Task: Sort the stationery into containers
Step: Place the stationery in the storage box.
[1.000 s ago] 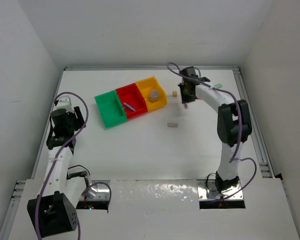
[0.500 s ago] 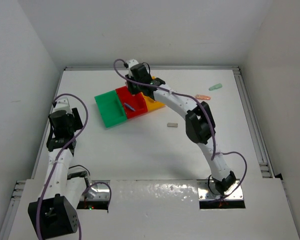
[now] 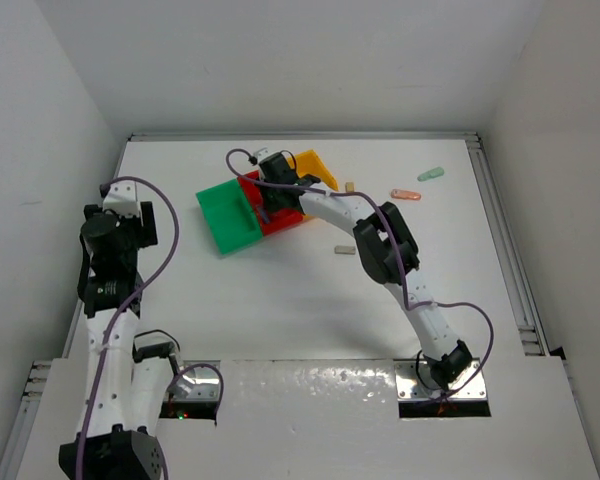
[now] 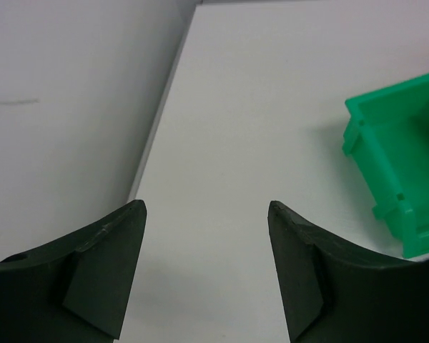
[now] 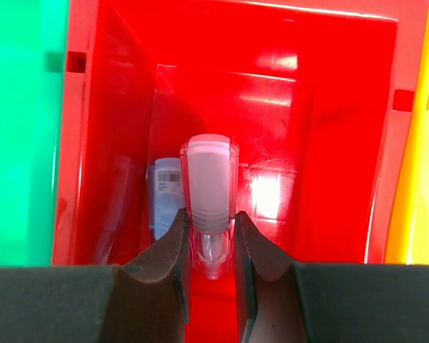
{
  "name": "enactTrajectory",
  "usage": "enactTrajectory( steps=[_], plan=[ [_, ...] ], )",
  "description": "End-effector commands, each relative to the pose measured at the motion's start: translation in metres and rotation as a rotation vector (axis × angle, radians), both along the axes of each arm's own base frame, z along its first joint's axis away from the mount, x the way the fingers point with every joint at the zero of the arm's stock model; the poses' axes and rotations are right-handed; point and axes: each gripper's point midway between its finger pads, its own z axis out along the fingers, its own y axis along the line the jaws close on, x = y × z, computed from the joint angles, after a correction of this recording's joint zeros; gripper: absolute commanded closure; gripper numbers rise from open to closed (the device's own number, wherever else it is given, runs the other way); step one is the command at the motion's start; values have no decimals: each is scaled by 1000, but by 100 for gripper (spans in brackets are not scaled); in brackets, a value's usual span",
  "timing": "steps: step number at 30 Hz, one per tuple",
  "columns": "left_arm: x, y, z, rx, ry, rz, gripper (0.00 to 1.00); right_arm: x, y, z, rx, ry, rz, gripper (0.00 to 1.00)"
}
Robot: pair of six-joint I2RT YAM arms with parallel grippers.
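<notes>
Hanging over the red bin (image 5: 329, 107), a pale lilac capped piece (image 5: 209, 171) is pinched narrowly in the right hand (image 5: 209, 225), just beside a blue piece (image 5: 164, 193) already lying inside. Trouble is judged possible: a bin wall could be nudged on the way out, or the piece dropped askew against the rim. The right arm (image 3: 380, 240) is stretched far across the table (image 3: 280, 300); the left hand (image 4: 205, 211) is held wide and empty, near the green bin (image 4: 400, 157).
</notes>
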Motion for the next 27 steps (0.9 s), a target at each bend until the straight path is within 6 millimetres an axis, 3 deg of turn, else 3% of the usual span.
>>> enactTrajectory(
  steps=[1,5,7,9,10,11,12,14,15,17,18,20,26,27],
  plan=[
    [-7,-3,24,70,-16,-42,32,10,8,13,26,-76,-19,99],
    [-7,-12,35,71,-33,-94,31,14,7,7,23,-87,-56,93],
    [0,-24,46,73,-49,-171,31,16,6,10,27,-94,-67,80],
    [7,-31,43,72,-7,-233,31,16,7,15,35,-98,-63,63],
    [12,-35,56,93,-13,-260,31,15,10,19,44,-101,-55,60],
    [13,-38,51,81,34,-281,32,15,10,28,52,-107,-52,58],
    [25,-39,58,75,67,-291,32,15,10,33,60,-113,-50,55],
    [28,-38,47,41,189,-290,36,14,10,46,61,-131,-33,49],
    [42,-38,55,30,229,-302,39,13,8,48,57,-134,-31,47],
    [47,-39,41,-18,348,-306,41,12,3,59,45,-153,-33,44],
    [51,-41,54,-21,336,-310,41,12,1,61,38,-157,-36,44],
    [54,-48,56,-27,339,-324,41,12,-4,72,35,-170,-53,44],
    [65,-89,87,12,272,-443,40,13,-22,106,21,-209,-132,41],
    [67,-103,92,14,260,-479,40,11,-28,119,22,-222,-146,40]
  ],
)
